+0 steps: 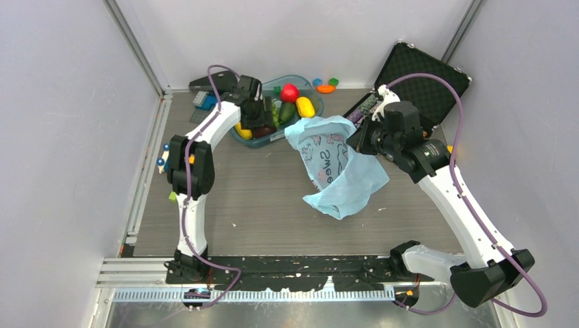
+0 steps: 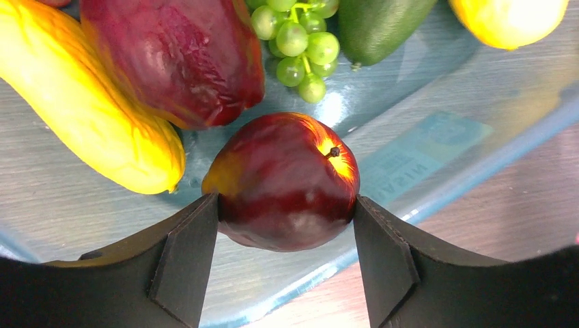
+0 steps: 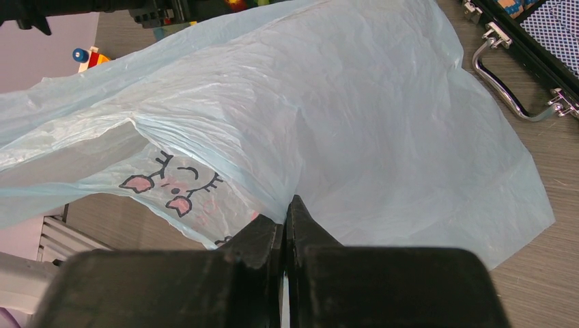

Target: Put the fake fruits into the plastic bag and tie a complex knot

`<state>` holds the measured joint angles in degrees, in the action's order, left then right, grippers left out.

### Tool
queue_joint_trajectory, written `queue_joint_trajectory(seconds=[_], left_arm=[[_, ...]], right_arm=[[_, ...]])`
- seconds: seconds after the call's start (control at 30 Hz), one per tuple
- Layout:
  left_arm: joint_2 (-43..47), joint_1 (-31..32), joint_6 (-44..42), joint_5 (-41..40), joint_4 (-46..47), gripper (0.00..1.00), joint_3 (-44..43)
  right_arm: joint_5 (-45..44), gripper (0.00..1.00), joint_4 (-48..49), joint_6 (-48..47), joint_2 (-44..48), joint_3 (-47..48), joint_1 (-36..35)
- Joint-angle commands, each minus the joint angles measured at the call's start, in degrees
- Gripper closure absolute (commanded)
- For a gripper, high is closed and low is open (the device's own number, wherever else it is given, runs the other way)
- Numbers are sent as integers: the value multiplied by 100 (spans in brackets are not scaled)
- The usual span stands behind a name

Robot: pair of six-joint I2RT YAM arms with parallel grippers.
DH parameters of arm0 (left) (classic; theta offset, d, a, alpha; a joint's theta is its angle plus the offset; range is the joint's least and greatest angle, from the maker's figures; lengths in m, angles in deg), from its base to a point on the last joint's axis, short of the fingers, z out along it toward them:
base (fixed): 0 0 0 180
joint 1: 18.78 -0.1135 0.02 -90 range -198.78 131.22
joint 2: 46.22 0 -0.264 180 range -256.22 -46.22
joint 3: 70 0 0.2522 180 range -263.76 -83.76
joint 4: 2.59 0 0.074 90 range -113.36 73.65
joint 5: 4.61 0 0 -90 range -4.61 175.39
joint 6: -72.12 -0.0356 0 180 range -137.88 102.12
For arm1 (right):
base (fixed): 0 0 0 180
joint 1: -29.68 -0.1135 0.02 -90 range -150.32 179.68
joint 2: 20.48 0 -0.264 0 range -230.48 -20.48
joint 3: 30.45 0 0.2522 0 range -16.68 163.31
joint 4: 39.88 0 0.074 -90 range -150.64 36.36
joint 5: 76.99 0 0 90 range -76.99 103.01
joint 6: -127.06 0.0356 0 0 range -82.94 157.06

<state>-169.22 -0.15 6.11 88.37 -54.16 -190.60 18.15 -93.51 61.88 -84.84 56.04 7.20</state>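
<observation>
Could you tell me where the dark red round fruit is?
Left wrist view: the dark red round fruit sits in the tub between the left gripper's fingers, below the green grapes.

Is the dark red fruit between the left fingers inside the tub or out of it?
Inside. The dark red fruit is held above the tub floor, left gripper fingers against both its sides.

The plastic bag [image 3: 382,116] is pale blue, printed with a black-lined cartoon face with pink ears. The round fruit [image 2: 283,181] is dark red with a yellow patch. The grapes [image 2: 297,41] are green, and the surface [image 1: 259,198] is grey wood-grain.
</observation>
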Motion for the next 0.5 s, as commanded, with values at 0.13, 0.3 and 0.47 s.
queue_joint_trajectory(seconds=[0.13,0.3,0.47], left_arm=[[1166,9,-68,-103,878,51,555],[1524,9,-206,-9,1043,52,728],[2072,11,-432,316,879,53,686]], right_arm=[[-10,95,261,49,169,0,16],[-37,95,261,45,161,-13,20],[-14,95,296,50,146,-26,16]])
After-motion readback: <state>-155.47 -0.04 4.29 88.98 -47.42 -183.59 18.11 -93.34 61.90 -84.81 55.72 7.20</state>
